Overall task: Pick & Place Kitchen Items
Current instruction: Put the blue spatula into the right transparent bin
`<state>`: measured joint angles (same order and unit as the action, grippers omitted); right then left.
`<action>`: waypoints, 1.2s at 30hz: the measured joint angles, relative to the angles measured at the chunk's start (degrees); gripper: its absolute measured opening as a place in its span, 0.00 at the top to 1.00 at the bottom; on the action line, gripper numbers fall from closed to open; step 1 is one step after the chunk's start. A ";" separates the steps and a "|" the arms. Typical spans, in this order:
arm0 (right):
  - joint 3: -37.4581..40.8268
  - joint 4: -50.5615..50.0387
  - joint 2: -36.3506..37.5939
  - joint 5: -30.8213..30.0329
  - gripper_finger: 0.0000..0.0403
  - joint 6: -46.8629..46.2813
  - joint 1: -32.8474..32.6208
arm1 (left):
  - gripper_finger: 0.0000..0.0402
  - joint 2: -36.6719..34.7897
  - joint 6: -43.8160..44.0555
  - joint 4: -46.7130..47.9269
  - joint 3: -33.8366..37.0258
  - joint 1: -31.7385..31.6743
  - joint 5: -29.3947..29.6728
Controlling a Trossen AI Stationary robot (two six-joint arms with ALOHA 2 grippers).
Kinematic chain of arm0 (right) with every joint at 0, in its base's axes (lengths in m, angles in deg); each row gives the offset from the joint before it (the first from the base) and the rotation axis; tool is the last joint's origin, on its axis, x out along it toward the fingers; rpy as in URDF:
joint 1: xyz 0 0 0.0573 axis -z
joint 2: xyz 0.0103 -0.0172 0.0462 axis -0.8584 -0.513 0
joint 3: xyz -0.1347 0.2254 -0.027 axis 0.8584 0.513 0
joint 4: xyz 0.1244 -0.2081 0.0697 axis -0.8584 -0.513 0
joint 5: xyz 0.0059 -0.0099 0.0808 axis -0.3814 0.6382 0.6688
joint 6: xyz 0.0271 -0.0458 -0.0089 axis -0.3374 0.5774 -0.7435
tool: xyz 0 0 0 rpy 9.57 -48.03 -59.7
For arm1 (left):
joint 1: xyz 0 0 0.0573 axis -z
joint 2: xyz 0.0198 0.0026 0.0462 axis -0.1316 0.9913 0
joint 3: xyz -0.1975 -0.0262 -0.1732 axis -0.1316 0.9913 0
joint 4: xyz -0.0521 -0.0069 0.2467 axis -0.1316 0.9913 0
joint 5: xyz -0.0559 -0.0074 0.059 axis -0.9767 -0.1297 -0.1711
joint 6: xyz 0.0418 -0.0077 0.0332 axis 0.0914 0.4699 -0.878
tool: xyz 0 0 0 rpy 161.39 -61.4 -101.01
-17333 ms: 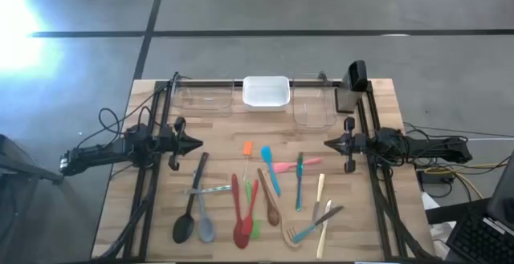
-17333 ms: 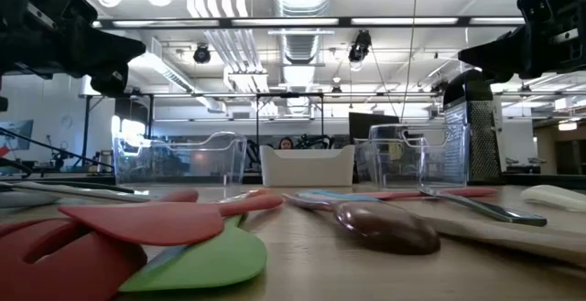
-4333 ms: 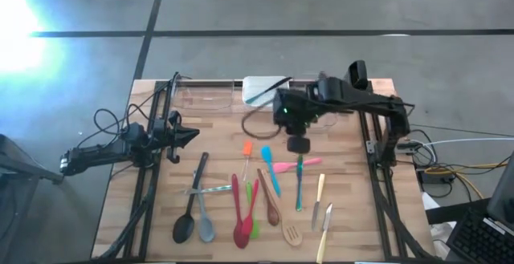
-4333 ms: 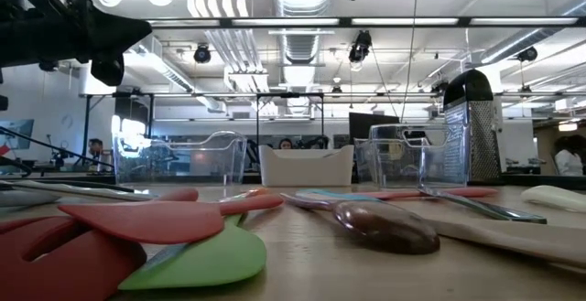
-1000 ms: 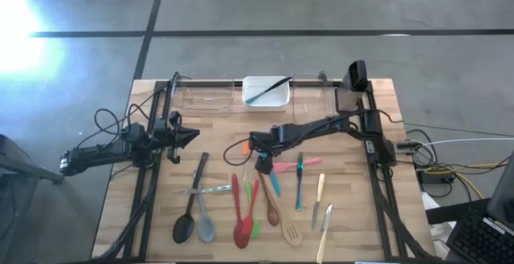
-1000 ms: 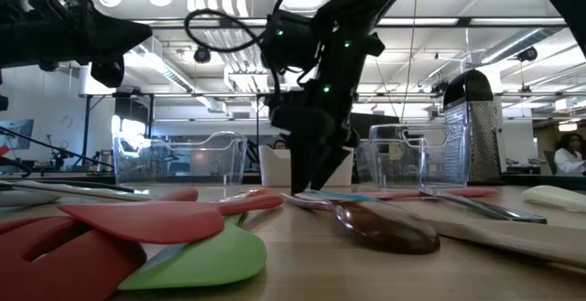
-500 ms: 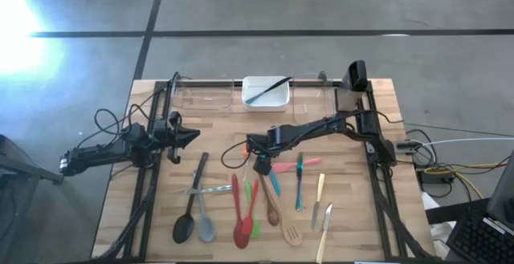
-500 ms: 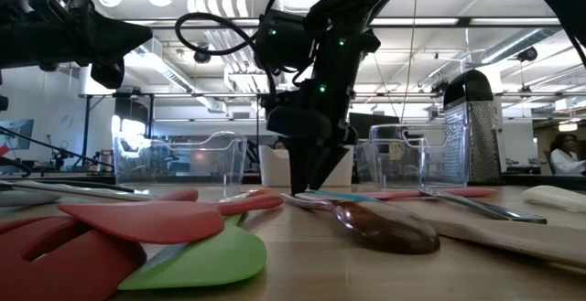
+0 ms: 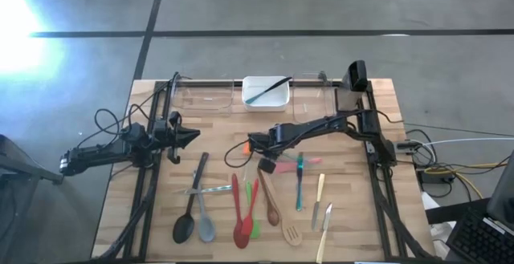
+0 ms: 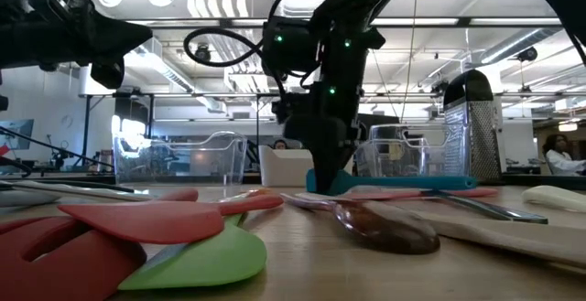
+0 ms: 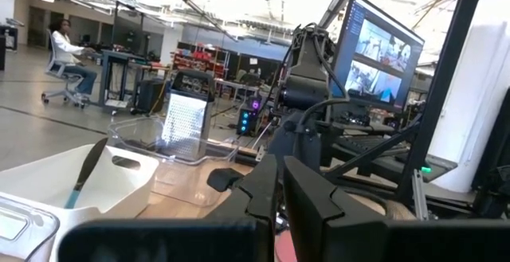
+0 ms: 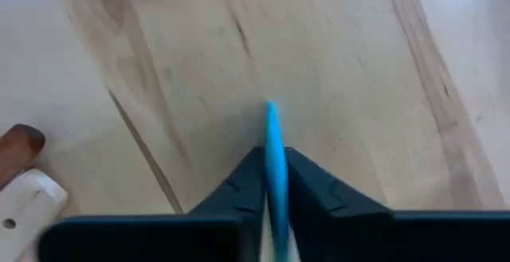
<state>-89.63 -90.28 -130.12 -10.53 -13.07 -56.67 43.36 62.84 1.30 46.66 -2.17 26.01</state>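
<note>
The slim blue silicone spatula [image 12: 275,162] was clamped edge-on between the fingers of the right gripper [image 9: 266,165], near the middle of the tabletop [image 9: 225,127]. In the low view it sat roughly level, down at the wood. The step in hand was judged to be the pick, with the lift yet to begin. The next move called for raising the spatula clear of the neighbouring utensils, then carrying it to the white rectangular tub [image 9: 266,92] at the tabletop's far edge, which already held one dark utensil. The remaining spoons, spatulas and cutlery [image 9: 249,208] lay spread toward the near edge. The left gripper [image 9: 193,136] waited at the left edge, fingers closed and empty.
</note>
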 joint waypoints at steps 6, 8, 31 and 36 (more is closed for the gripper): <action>-0.04 -0.08 0.16 0.19 0.96 -0.08 -0.01 | 0.94 0.00 0.04 0.00 0.00 0.01 -0.02; -0.05 -0.14 0.40 0.29 0.96 -0.10 -0.01 | 0.94 0.00 0.04 0.00 0.00 -0.01 -0.02; -0.09 -7.85 26.69 -3.87 0.97 -1.12 3.88 | 0.94 -0.02 0.02 0.14 0.00 0.02 -0.02; -0.68 -7.31 33.92 -4.31 0.97 -0.06 10.71 | 0.94 -0.02 0.02 -0.04 0.00 0.02 -0.02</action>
<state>-90.31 -97.60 -96.20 -14.85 -13.14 -45.96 43.34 62.86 1.25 46.66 -2.15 25.99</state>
